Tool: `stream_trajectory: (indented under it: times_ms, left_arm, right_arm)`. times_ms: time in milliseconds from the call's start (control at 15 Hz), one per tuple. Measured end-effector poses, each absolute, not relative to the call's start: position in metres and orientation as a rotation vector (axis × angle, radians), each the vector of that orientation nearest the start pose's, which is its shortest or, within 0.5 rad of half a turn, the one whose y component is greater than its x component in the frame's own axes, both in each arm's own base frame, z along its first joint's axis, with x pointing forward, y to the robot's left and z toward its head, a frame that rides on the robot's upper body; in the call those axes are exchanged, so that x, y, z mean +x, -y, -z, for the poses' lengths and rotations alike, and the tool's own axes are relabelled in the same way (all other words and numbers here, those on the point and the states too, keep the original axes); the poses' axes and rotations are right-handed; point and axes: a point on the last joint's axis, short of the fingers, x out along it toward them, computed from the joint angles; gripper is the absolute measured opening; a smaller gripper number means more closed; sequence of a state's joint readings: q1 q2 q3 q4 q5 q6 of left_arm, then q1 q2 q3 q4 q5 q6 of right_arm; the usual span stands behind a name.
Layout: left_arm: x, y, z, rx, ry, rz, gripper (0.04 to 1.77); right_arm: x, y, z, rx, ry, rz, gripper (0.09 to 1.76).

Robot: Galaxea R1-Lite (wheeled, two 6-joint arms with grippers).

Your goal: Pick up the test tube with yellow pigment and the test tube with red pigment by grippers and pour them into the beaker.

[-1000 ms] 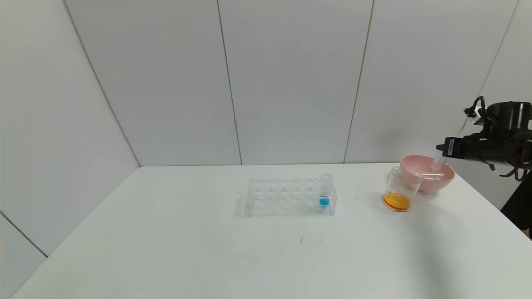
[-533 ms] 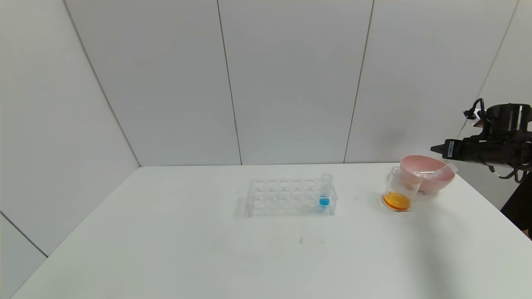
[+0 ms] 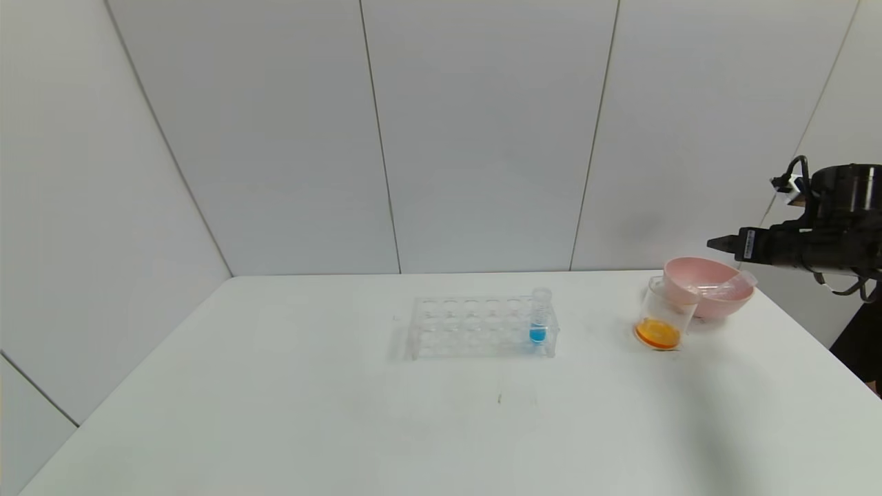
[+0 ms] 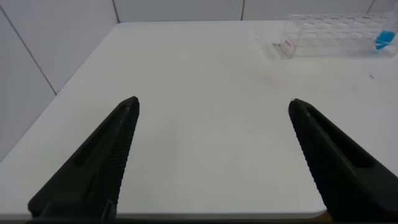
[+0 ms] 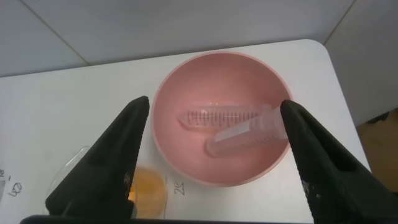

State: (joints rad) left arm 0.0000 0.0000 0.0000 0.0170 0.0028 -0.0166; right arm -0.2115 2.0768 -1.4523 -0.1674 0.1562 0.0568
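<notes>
Nearest, the left gripper point(image 4: 211, 155) shows only in its wrist view, hovering over the bare near-left part of the white table point(image 3: 344, 427) with its two black fingers spread wide and nothing between them. Farther in, about mid-table, stands the clear rack point(image 3: 479, 326), which the left wrist view also catches at a distance point(image 4: 333, 34); one tube with blue liquid point(image 3: 539, 318) sits upright in a hole at its right end. Right of the rack and well apart from it is the beaker point(image 3: 663, 313), upright, with a layer of orange liquid at its bottom; the right wrist view shows that orange pool point(image 5: 146, 193) just beside the bowl. Touching or nearly touching the beaker on its far-right side is the pink bowl point(image 3: 710, 293). Two empty clear tubes lie on their sides in the bowl: one point(image 5: 224, 116) rests flat across the bottom, the other point(image 5: 249, 134) leans against it with its mouth up toward the rim, which it overhangs on the right in the head view point(image 3: 741, 279). No yellow or red liquid shows in either, so I cannot tell which tube is which. Above the bowl's right side hangs the right gripper point(image 5: 214, 162), released, its fingers wide apart with the bowl in view between them
</notes>
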Motion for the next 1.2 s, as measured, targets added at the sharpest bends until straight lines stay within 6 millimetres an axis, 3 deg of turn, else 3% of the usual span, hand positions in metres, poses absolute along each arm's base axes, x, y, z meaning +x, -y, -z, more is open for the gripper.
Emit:
stream_trajectory:
  times_ms: [267,600,800,1200]
  left_arm:
    - [-0.023,0.0,-0.074,-0.016,-0.017,-0.003,1.72]
    - [-0.023,0.0,-0.074,-0.017,-0.017,-0.003,1.72]
    - [-0.023,0.0,-0.074,-0.017,-0.017,-0.003,1.72]
    - [-0.023,0.0,-0.074,-0.017,-0.017,-0.003,1.72]
  right_arm:
    - [0.384,0.045,-0.192,0.129,-0.451,-0.013,1.59]
    - [0.317,-0.003,-0.225,0.096,-0.403,-0.133,1.65]
    - [0.271,-0.01,-0.237,0.086,-0.343,-0.16,1.67]
    - [0.175,-0.005,-0.253,0.063,-0.099,-0.157,1.69]
